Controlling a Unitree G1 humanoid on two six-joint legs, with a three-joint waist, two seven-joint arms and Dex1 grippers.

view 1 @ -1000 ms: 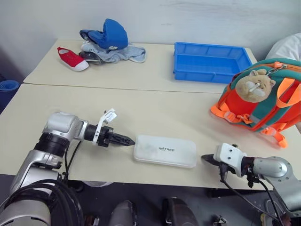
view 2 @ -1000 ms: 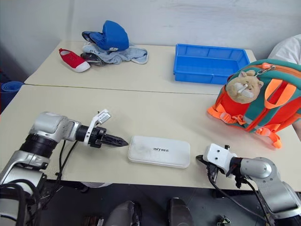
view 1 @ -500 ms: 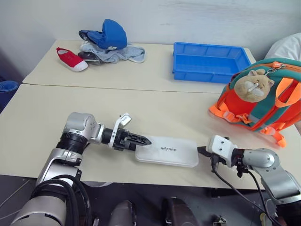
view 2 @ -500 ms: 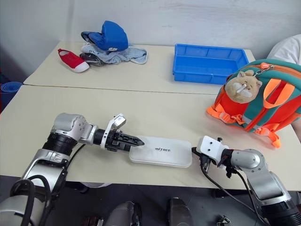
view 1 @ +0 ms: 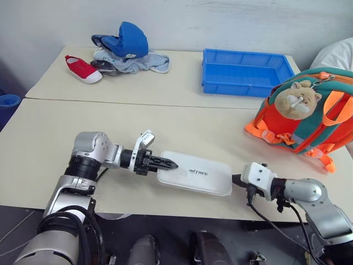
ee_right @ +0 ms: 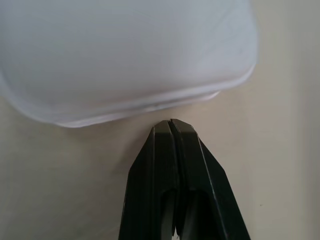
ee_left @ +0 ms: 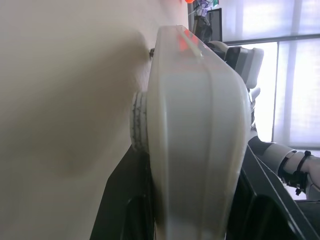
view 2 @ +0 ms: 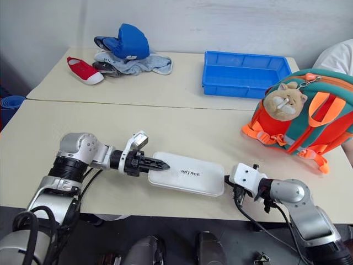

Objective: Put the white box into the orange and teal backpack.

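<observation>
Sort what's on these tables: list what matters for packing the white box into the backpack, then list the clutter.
Job:
- white box, near the front table edge
- orange and teal backpack, standing to the right
- left gripper, jaws around the box's end
- right gripper, jaws shut, at the box's other end

Clutter:
- blue tray
- blue clothes pile
- red shoe

Each arm consists of silver-grey cylindrical metal segments joined by black ribbed collars. Black cables run along the outside of both arms and hang in loops beneath them. The left arm's wrist carries a small white angular bracket ahead of a black collar. The right arm's wrist carries a white blocky housing with small dark screws. Each two-finger gripper, the left gripper point(view 1: 167, 163) and the right gripper point(ee_right: 171, 131), has black, tapered, matte fingers.
</observation>
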